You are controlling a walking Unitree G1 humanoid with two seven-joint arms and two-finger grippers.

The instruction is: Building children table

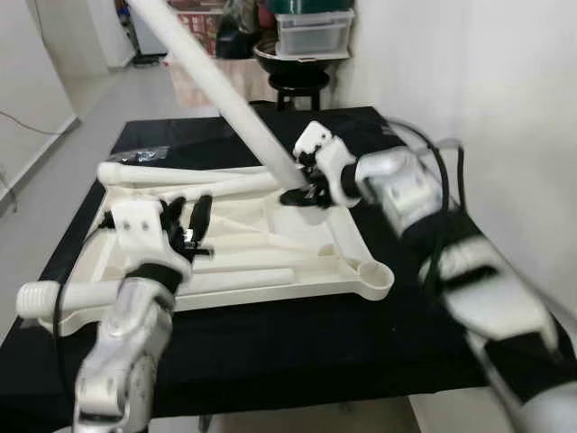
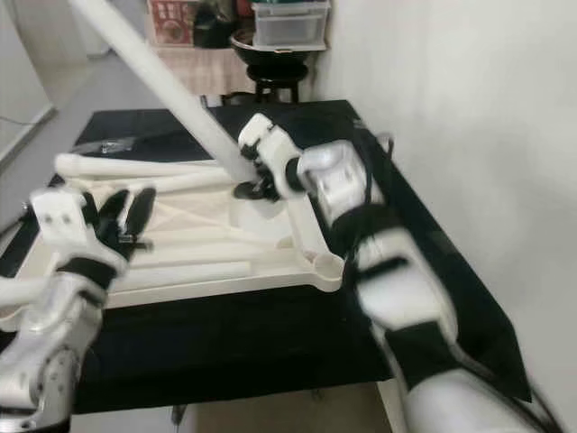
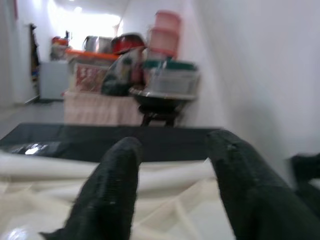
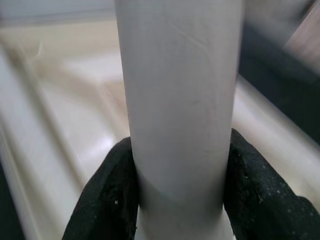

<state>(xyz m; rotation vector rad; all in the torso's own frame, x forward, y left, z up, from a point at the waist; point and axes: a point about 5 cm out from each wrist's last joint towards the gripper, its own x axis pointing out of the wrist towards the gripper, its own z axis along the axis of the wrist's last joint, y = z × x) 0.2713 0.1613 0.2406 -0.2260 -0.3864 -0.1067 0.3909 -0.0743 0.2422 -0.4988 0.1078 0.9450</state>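
A white plastic tabletop point(image 1: 347, 244) lies upside down on a black-covered table point(image 1: 297, 343). My right gripper point(image 1: 302, 185) is shut on a long white table leg point(image 1: 221, 86), which slants up and to the far left from the tabletop's far right corner. In the right wrist view the leg point(image 4: 180, 100) sits between both black fingers point(image 4: 107, 195). My left gripper point(image 1: 189, 221) hovers open over the tabletop's left part with nothing between its fingers point(image 3: 112, 192). Two more white legs rest on the tabletop: one point(image 1: 180, 176) along its far edge, one point(image 1: 135, 290) along the near edge.
A small clear bag point(image 1: 144, 154) lies on the black cover at the far left. Behind the table stand a black stool point(image 1: 297, 86), a clear storage box point(image 1: 314, 32) and other clutter. A white wall runs along the right side.
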